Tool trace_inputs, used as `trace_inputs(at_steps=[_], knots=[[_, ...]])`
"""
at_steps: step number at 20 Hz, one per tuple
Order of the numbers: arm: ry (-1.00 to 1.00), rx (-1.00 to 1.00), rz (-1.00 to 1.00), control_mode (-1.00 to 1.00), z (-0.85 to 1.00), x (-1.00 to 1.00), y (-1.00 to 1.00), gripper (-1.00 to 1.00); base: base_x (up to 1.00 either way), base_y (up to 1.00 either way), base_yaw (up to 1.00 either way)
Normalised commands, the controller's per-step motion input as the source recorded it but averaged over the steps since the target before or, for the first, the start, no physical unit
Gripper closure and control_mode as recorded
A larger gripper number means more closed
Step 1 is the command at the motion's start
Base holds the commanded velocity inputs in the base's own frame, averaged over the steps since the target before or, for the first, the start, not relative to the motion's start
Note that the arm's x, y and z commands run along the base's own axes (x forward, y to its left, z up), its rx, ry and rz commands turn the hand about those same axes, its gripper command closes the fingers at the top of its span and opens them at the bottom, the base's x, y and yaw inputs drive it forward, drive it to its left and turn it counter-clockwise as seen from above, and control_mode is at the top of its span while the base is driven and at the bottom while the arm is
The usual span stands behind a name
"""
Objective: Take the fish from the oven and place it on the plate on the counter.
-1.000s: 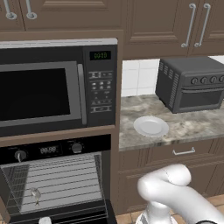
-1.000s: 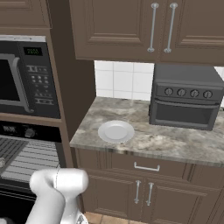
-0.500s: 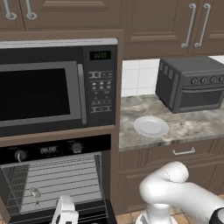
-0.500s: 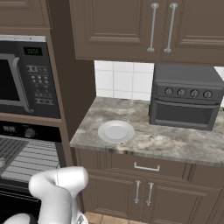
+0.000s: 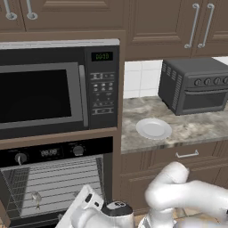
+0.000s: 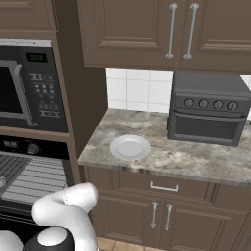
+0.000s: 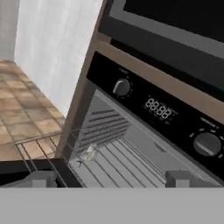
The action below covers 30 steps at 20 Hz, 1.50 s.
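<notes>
The fish [image 7: 89,154] is lying small and pale-grey on a wire rack inside the oven [image 7: 144,131], close to the cavity's left wall; in the left base view it is showing at the rack's left end [image 5: 36,197]. The oven is standing open, its racks bare apart from the fish, with two knobs and a small display running across the black panel above. The gripper [image 7: 109,178] is hovering in front of the opening, its fingertips [image 7: 40,178] spread wide with nothing between them, well short of the fish. The arm is reaching in low from the lower right of the left base view. Above the oven a microwave [image 5: 58,89] is sitting in the same brown column. To the right, the counter [image 6: 196,159] is carrying the plate [image 6: 130,147] near its front edge, with open stone around it, and a toaster oven [image 6: 210,110] is sitting further back against white tiles. Tiled floor is showing left of the oven in the hand view.
</notes>
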Motion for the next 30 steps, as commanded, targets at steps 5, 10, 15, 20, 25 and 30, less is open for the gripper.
trace_inputs(at_steps=[5, 10, 15, 20, 25, 30], knots=[[0.74, 0.15, 0.00, -1.00, 0.67, 0.47, -0.09, -1.00, 0.00, 0.00, 0.00], [0.92, 0.04, 0.00, -1.00, 0.11, 0.66, 0.05, -1.00, 0.00, 0.00, 0.00], [0.48, -0.01, -0.06, -1.00, -0.31, 0.18, 0.06, -1.00, 0.00, 0.00, 0.00], [0.06, 0.00, -0.06, -1.00, -0.62, 0.00, 0.09, -1.00, 0.00, 0.00, 0.00], [0.04, -0.09, -0.06, -1.00, -0.10, -0.13, 0.41, -1.00, 0.00, 0.00, 0.00], [0.13, -0.22, -0.07, -1.00, 0.00, -0.04, 0.59, -1.00, 0.00, 0.00, 0.00]])
